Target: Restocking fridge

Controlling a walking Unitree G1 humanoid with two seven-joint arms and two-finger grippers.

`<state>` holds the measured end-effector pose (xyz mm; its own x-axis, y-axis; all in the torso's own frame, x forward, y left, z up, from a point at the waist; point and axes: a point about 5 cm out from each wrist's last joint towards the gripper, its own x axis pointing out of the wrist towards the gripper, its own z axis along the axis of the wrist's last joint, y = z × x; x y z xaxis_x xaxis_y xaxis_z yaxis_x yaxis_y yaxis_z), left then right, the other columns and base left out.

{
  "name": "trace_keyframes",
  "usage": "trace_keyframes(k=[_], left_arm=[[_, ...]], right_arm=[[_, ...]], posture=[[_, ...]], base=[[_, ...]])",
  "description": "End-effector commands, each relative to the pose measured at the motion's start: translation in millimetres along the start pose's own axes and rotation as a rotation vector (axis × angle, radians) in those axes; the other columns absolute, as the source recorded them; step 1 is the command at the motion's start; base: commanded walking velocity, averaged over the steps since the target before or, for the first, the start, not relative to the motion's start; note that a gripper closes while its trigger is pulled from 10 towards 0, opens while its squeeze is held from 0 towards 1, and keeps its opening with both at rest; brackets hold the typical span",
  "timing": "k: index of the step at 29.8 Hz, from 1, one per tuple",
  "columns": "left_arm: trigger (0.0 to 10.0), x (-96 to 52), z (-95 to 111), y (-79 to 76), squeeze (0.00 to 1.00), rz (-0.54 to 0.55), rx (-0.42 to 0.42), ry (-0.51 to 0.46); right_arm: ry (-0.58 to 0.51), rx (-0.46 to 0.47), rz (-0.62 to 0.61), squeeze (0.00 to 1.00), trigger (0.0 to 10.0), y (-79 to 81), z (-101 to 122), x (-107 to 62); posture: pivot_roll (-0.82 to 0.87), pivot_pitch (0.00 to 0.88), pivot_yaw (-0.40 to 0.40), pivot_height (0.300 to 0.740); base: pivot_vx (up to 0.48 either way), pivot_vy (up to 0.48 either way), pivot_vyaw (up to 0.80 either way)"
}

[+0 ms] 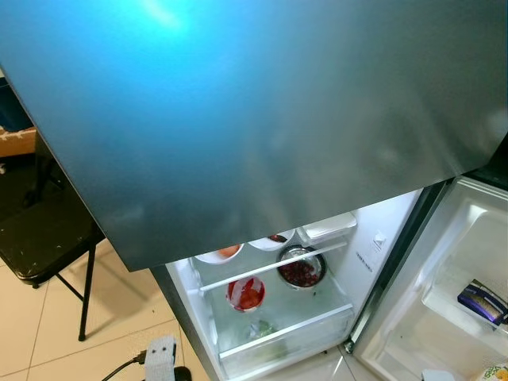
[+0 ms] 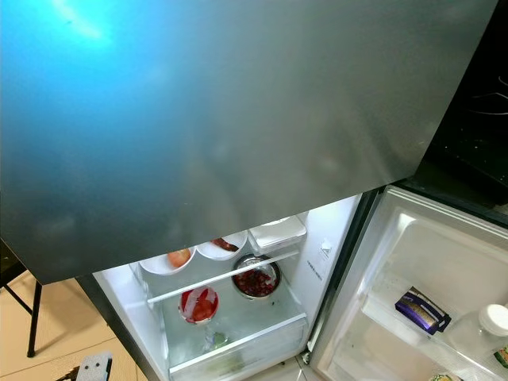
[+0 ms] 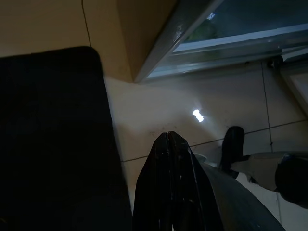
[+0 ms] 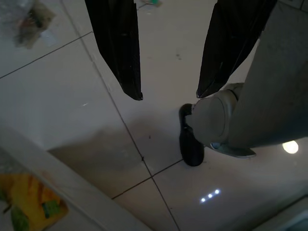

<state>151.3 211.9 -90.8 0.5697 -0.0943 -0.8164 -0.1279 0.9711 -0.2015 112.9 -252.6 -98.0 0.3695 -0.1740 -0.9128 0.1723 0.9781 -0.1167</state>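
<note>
- Fridge [image 1: 262, 119]: a smooth, brushed grey upper door with a blue sheen blocks most of the view; below it the white lower compartment stands open.
- Shelf contents: a round steel bowl [image 1: 301, 268] of dark red food, a clear tub [image 1: 246, 294] of red pieces beside it, and two white dishes behind.
- Open door [image 2: 413, 294], right: its white moulded rack holds a dark purple packet [image 2: 422, 310].
- Floor [image 4: 72, 96]: pale glossy tiles; a black folding chair [image 1: 48, 238] stands at left.
- Left gripper [image 3: 169, 139]: idle, black fingers pressed together above the floor.
- Right gripper [image 4: 169, 94]: fingers spread apart, holding nothing.
</note>
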Motion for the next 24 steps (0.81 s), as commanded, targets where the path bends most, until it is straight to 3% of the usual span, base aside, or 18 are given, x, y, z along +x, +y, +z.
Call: trace_keyframes(k=[1,6,17,20,24], left_arm=[[10.0,-1.6,-6.2,2.0,0.0,0.005,0.047,0.033],[10.0,-4.8,-14.8,7.0,0.0,0.032,0.021,0.054],[10.0,-1.5,-18.6,-5.5,0.0,0.005,0.004,0.058],[10.0,-1.0,-19.9,-8.3,0.0,-0.022,0.075,0.084],[10.0,-0.8,-16.5,-6.2,0.0,-0.012,0.072,0.076]], right_arm=[[-0.005,0.015,-0.01,0.0,10.0,-1.7,0.4,-0.1],[0.001,-0.008,-0.004,0.0,10.0,-0.4,0.2,0.0],[0.003,-0.04,0.018,0.0,10.0,4.0,2.6,0.7],[-0.003,-0.04,0.011,0.0,10.0,2.3,5.0,0.7],[-0.009,-0.033,0.011,0.0,10.0,3.0,6.4,0.9]], posture=[[0.01,0.0,-0.006,0.732],[0.0,0.0,-0.011,0.732],[0.01,0.0,-0.002,0.732],[0.02,0.0,-0.009,0.732],[0.02,0.0,-0.002,0.732]], base=[[0.0,0.0,0.0],[0.0,0.0,0.0],[0.0,0.0,0.0],[0.0,0.0,0.0],[0.0,0.0,0.0]])
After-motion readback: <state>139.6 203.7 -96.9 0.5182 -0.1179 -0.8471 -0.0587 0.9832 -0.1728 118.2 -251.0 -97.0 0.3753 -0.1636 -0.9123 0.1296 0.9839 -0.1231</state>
